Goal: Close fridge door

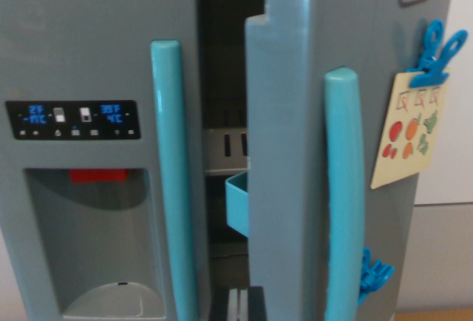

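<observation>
A grey toy fridge fills the wrist view. Its right door (pixel 295 151) stands partly open, swung toward me, with a teal handle (pixel 344 195) down its front. The left door (pixel 89 55) looks shut and carries its own teal handle (pixel 174 180). Through the gap between the doors I see the dark interior (pixel 224 69), a grey shelf (pixel 225 151) and a teal door bin (pixel 236 201). At the bottom centre a dark part with a light stripe (pixel 238 305) pokes into view, possibly my gripper; its two fingertips are shown.
On the left door sit a black display panel (pixel 72 119) and a dispenser recess (pixel 92 243) with a red tab. A picture card (pixel 409 130) hangs from a blue clip (pixel 434 55) on the fridge's right side; another blue clip (pixel 373 276) is lower down.
</observation>
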Motion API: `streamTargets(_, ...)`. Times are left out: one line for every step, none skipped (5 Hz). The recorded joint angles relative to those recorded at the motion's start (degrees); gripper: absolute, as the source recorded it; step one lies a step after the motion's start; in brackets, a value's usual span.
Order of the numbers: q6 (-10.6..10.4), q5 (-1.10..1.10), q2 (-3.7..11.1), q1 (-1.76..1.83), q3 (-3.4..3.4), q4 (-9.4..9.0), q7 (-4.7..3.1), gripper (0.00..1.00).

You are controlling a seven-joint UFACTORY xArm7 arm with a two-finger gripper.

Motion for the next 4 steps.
streamTargets(0.00,0.00,0.00,0.00,0.00,0.00,0.00,1.00)
streamTargets(0.00,0.00,0.11,0.00,-1.25,0.00,0.00,1.00)
streamTargets(0.00,0.00,0.11,0.00,-1.25,0.00,0.00,1.00)
streamTargets(0.00,0.00,0.80,0.00,-3.50,0.00,0.00,1.00)
